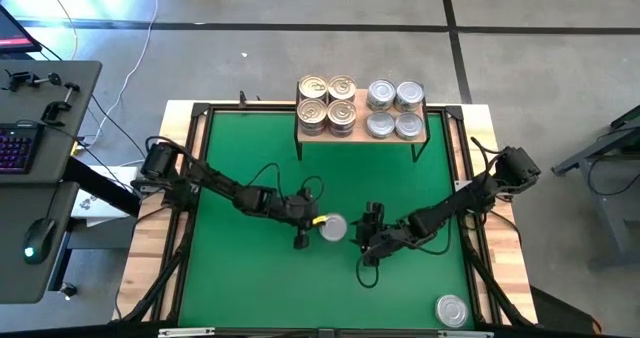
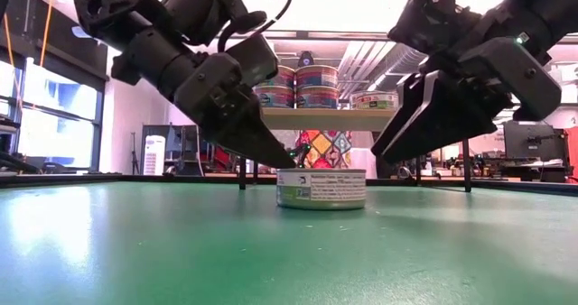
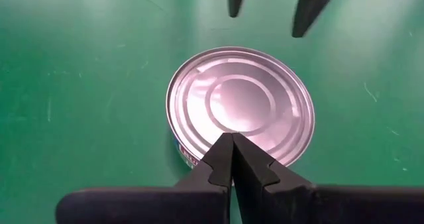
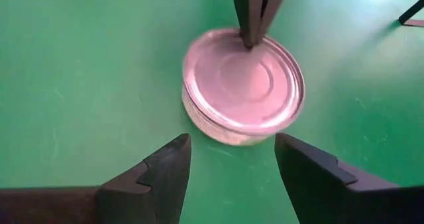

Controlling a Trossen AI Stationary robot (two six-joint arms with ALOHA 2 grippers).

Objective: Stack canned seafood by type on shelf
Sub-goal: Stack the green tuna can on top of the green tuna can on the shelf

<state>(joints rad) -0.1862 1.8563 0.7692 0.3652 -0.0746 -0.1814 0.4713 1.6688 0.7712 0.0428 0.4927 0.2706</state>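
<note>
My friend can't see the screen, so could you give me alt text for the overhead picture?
Two dark robot arms meet over a silver can at the middle of a green mat, the shut left gripper beside it and the open right gripper on its other side. Behind, a small wooden shelf holds stacked cans; another can sits near the mat's front right corner.

Two arms, each with one two-finger gripper: left gripper (image 1: 303,240), right gripper (image 1: 366,258). One shelf (image 1: 435,126) at the far edge. On it, eight can tops: four golden on the left, four silver on the right. On the green mat (image 1: 240,278), two silver-lidded cans: one central (image 1: 333,228), one near right (image 1: 451,310).
</note>
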